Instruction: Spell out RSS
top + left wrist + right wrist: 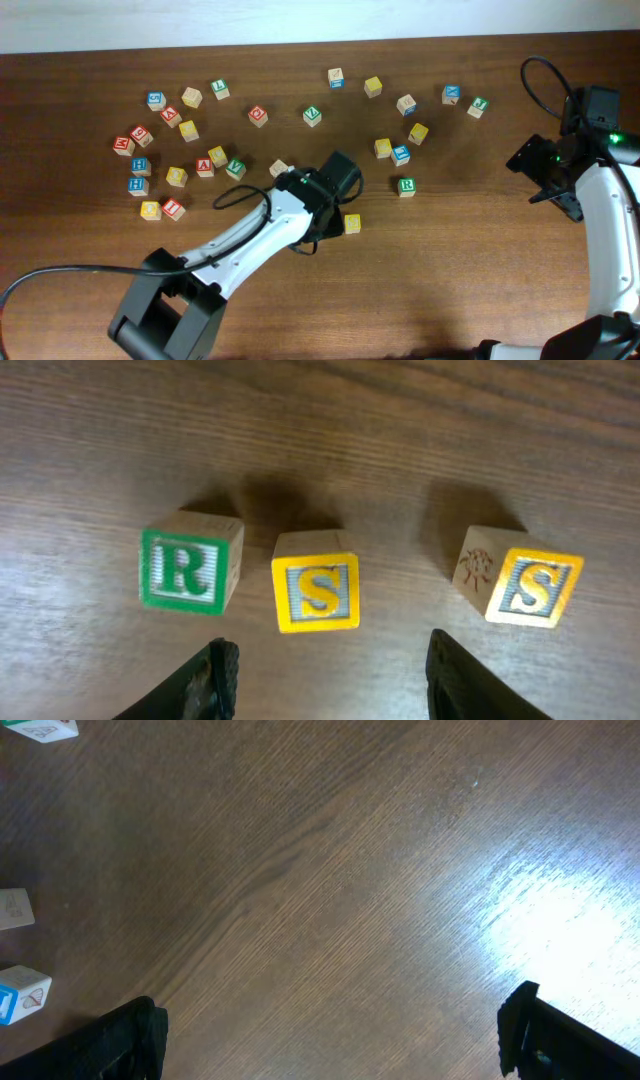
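In the left wrist view three cubes stand in a row on the wooden table: a green-bordered R cube [182, 571], a yellow-faced S cube [317, 593] close on its right, and a second yellow S cube [533, 588] further right with a gap between. My left gripper [330, 652] is open and empty, its fingers just in front of the middle S without touching it. In the overhead view the left gripper [330, 200] covers one cube of the row; one yellow cube [352, 223] shows beside it. My right gripper [335, 1005] is open and empty over bare table at the far right [545, 170].
Many other letter cubes lie scattered across the back of the table, most at the left [175, 150] and some at the middle right [400, 152]. A green-lettered cube [406, 186] lies right of the left gripper. Three cubes [18, 990] show at the right wrist view's left edge.
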{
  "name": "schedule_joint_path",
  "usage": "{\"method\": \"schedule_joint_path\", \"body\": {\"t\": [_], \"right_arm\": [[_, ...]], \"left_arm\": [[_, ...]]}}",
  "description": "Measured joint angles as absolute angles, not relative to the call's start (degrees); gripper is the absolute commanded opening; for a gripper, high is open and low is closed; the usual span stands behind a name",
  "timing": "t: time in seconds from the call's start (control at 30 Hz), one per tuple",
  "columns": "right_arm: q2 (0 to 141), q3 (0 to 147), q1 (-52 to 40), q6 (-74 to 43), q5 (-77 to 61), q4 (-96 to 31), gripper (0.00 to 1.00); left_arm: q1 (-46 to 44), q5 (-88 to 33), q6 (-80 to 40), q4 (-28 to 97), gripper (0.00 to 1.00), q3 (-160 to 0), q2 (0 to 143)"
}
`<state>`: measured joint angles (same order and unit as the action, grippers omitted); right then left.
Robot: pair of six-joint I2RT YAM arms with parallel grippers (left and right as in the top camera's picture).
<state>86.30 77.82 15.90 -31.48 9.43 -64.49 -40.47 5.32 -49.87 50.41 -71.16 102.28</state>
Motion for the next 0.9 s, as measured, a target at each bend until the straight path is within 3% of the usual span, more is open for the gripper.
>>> {"method": "schedule_joint_path", "body": {"t": [0.6, 0.9], "right_arm": [[86.3, 77.8, 15.9, -31.4, 9.4, -64.5, 0.98], [86.3, 77.8, 15.9, -31.4, 9.4, -64.5, 0.98]], "left_arm": [[-41.1, 6.2, -50.6, 46.8, 0.51, -70.3, 106.8], [-41.1, 7.6, -50.6, 44.1, 0.41, -70.2, 108.7]]}}
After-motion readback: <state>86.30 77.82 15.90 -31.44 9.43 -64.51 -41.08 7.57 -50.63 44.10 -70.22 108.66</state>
